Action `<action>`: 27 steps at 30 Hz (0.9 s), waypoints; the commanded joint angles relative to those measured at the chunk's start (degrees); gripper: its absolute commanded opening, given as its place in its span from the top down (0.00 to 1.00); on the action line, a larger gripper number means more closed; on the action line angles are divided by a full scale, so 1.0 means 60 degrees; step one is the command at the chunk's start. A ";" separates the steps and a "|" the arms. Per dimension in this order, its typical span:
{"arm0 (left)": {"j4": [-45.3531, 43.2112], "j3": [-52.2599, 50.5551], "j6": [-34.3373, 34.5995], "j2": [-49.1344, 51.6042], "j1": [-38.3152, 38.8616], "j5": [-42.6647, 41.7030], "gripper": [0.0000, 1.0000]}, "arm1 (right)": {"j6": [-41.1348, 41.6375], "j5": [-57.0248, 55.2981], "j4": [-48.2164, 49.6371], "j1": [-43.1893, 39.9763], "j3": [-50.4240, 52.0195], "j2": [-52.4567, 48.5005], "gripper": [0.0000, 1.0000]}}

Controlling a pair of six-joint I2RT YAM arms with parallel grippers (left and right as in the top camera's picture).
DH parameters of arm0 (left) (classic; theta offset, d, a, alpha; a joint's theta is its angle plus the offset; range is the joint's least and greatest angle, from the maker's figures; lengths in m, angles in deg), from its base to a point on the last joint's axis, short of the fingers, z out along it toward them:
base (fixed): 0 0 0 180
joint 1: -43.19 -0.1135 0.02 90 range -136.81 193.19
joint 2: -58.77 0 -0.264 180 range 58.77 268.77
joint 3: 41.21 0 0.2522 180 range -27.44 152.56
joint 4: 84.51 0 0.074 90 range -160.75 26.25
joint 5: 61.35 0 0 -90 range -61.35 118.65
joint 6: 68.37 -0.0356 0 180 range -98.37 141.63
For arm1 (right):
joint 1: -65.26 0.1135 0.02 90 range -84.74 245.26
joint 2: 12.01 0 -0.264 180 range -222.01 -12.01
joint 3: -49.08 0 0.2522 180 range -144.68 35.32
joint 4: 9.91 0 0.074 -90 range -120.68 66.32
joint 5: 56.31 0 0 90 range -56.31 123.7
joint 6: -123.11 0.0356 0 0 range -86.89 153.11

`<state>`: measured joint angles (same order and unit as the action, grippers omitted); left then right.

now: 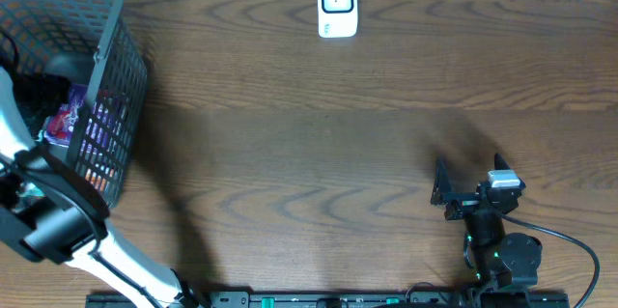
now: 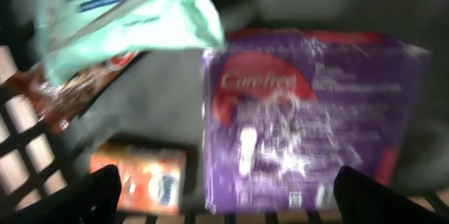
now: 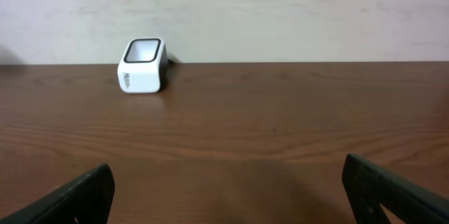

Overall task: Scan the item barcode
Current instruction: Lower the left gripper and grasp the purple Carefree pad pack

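Note:
Inside the black mesh basket (image 1: 111,105) at the table's left end, my left gripper (image 2: 235,203) stands open over the goods and holds nothing. A purple Carefree pack (image 2: 309,112) lies straight ahead of it, filling most of the gap between its fingers (image 2: 98,194). A mint-green packet (image 2: 119,13), a brown packet (image 2: 74,90) and an orange box (image 2: 140,176) lie to the pack's left. The white barcode scanner (image 1: 337,4) stands at the far edge, centre. At the near right, my right gripper (image 1: 452,192) is open and empty, facing the scanner (image 3: 142,66).
The basket's tall mesh walls enclose my left gripper, and my left arm (image 1: 58,216) crosses its near rim. Bare brown table (image 1: 319,154) lies between basket, scanner and right arm. A pale wall (image 3: 280,13) rises behind the scanner.

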<state>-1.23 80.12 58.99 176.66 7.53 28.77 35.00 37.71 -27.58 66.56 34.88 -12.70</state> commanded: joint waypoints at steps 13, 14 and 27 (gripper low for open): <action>-0.0576 -0.0350 -0.0885 0.1843 0.0000 -0.0605 0.09 | -0.0040 -0.0084 -0.0029 -0.0040 0.0022 0.0051 0.01; -0.0670 -0.0433 -0.0994 0.1909 0.0000 -0.0623 0.14 | -0.0040 -0.0084 -0.0029 -0.0040 0.0022 0.0051 0.01; -0.0528 -0.0018 -0.1224 0.1217 -0.0076 -0.2047 0.93 | -0.0040 -0.0084 -0.0029 -0.0040 0.0022 0.0051 0.01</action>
<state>-4.79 79.49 52.87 183.87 7.27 20.88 35.00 37.68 -27.58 66.56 34.88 -12.70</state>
